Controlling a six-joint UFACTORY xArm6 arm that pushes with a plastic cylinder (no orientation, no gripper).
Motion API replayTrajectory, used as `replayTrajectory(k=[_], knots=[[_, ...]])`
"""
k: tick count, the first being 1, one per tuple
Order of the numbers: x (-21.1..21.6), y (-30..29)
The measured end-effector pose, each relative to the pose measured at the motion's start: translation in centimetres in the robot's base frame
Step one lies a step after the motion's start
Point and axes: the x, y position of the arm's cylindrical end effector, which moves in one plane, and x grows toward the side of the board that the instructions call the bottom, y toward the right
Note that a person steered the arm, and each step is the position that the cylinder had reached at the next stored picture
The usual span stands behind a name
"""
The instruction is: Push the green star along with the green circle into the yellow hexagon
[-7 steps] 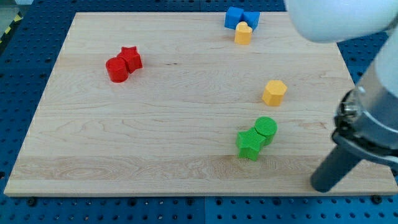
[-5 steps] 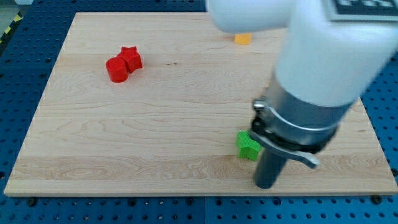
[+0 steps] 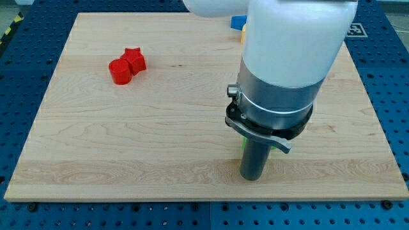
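My tip point(image 3: 250, 177) rests on the board near the view's bottom, right of centre. The arm covers most of what lies behind it. Only a thin sliver of the green star point(image 3: 242, 145) shows at the rod's left edge, just above the tip. Most of the green circle and all of the yellow hexagon are hidden behind the arm. Whether the tip touches the star cannot be told.
A red star point(image 3: 135, 59) and a red cylinder point(image 3: 119, 71) sit touching at the upper left. A corner of a blue block point(image 3: 238, 22) and a bit of a yellow block point(image 3: 242, 35) show at the top beside the arm. The wooden board point(image 3: 128, 140) ends near the view's bottom.
The arm has swept left from the board's right edge. My tip now stands at the green star's spot, and the arm hides most of the green circle and all of the yellow hexagon.
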Motion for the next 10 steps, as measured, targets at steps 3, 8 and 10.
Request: replayTrajectory(k=[3,8,10], knots=[[-7.1,-4.9],[-0.8,-4.9],[-2.2,-4.9]])
